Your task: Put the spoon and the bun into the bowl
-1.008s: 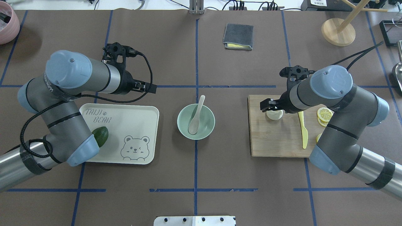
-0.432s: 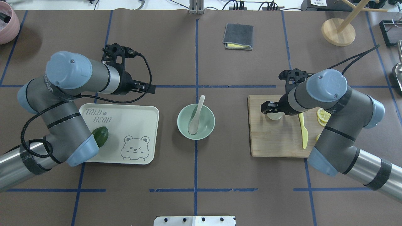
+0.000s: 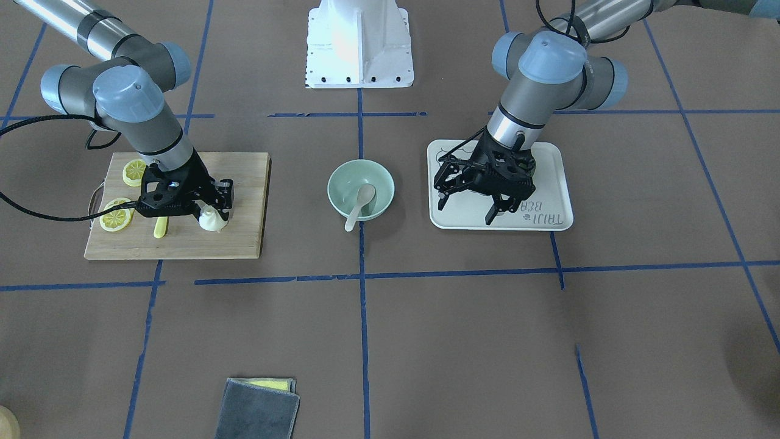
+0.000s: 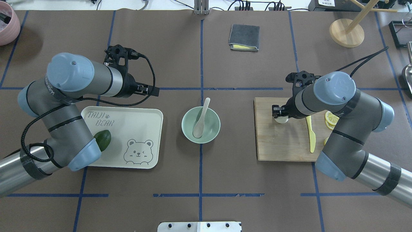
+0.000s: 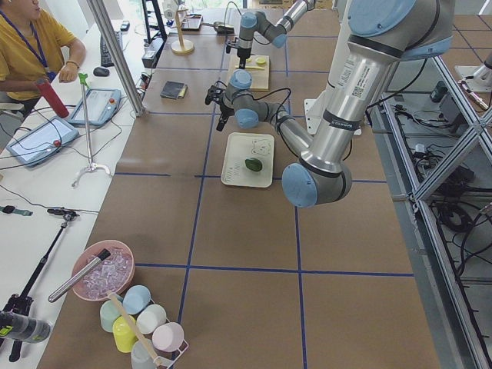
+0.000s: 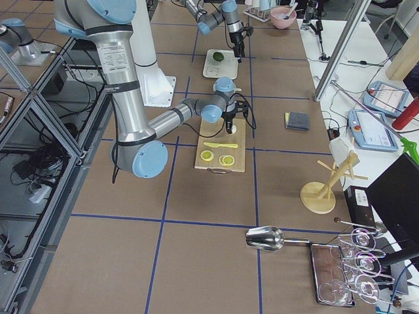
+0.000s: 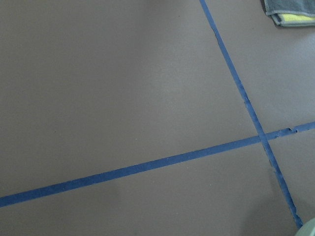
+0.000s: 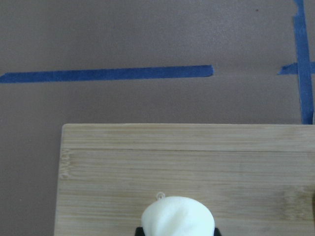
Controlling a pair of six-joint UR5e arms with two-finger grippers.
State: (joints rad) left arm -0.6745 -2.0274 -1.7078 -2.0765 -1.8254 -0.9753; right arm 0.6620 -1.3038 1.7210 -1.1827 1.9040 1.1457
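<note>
The off-white spoon (image 4: 201, 119) lies in the mint-green bowl (image 4: 214, 129) at table centre, its handle over the far rim; spoon (image 3: 359, 204) and bowl (image 3: 341, 183) also show in the front view. The cream bun (image 4: 281, 120) sits on the wooden cutting board (image 4: 283, 145). My right gripper (image 4: 279, 113) is down over the bun (image 3: 211, 221) with its fingers closed against it. The bun's top shows at the bottom of the right wrist view (image 8: 178, 216). My left gripper (image 3: 466, 207) hangs open and empty above the far edge of the bear-print tray (image 4: 135, 122).
A yellow knife (image 4: 311, 135) and lemon slices (image 4: 331, 117) lie on the board beside my right arm. An avocado (image 4: 103, 139) sits on the tray. A folded grey cloth (image 4: 244, 37), a wooden stand (image 4: 346, 32) and a pink bowl (image 4: 6, 22) stand at the far side.
My right gripper came down onto the bun and its fingers closed in from wide open. The left arm, spoon and bowl have stayed put.
</note>
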